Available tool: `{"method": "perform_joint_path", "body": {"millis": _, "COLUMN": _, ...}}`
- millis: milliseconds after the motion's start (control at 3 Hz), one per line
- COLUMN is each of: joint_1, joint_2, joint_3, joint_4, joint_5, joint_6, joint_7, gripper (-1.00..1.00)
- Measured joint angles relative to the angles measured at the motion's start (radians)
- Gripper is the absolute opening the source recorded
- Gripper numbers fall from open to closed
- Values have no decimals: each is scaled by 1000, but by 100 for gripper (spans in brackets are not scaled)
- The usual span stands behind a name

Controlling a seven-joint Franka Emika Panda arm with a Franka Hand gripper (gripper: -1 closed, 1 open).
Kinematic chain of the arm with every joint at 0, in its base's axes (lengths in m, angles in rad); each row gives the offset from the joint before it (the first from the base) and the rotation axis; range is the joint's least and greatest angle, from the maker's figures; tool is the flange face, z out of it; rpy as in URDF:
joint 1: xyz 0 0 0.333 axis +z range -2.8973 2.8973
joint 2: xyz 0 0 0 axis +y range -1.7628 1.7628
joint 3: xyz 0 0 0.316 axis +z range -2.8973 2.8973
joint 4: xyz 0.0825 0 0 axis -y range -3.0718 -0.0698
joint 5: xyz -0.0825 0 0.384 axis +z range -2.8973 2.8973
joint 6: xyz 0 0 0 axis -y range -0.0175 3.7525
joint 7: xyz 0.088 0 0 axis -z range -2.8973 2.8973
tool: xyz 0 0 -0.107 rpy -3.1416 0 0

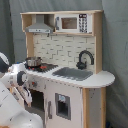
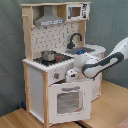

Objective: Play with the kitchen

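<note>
The kitchen [image 1: 75, 90] is a tall white and pale-wood toy with a hood, a microwave [image 1: 75, 22], a grey sink [image 1: 72, 73], a black tap [image 1: 85, 59] and a metal pot [image 1: 33, 62] on the black hob. In the second exterior view my gripper [image 2: 70, 76] sits right at the kitchen's [image 2: 37, 85] front, just behind the oven door [image 2: 70, 100]. The door stands upright, swung wide open sideways. My white arm [image 1: 17, 82] fills the first exterior view's lower left, with the gripper showing beside it.
A grey curtain [image 2: 112, 25] hangs behind the kitchen. The kitchen stands on a wooden floor [image 2: 112, 107]. My arm [image 2: 107, 60] reaches in from the second exterior view's right, across the rounded sink end of the counter.
</note>
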Motion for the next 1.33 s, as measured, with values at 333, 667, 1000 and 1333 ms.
{"method": "perform_joint_path", "body": {"millis": 333, "joint_1": -38, "joint_2": 0, "joint_3": 47, "joint_4": 26, "joint_5": 2, "joint_6": 0, "joint_7": 60, "gripper": 100}}
{"method": "perform_joint_path", "body": {"millis": 667, "joint_1": -38, "joint_2": 0, "joint_3": 47, "joint_4": 26, "joint_5": 2, "joint_6": 0, "joint_7": 64, "gripper": -100}}
{"method": "perform_joint_path", "body": {"millis": 1000, "joint_1": -38, "joint_2": 0, "joint_3": 51, "joint_4": 26, "joint_5": 7, "joint_6": 0, "joint_7": 75, "gripper": -100}}
{"method": "perform_joint_path", "body": {"millis": 1333, "joint_1": -37, "joint_2": 0, "joint_3": 81, "joint_4": 33, "joint_5": 74, "joint_6": 0, "joint_7": 148, "gripper": -100}}
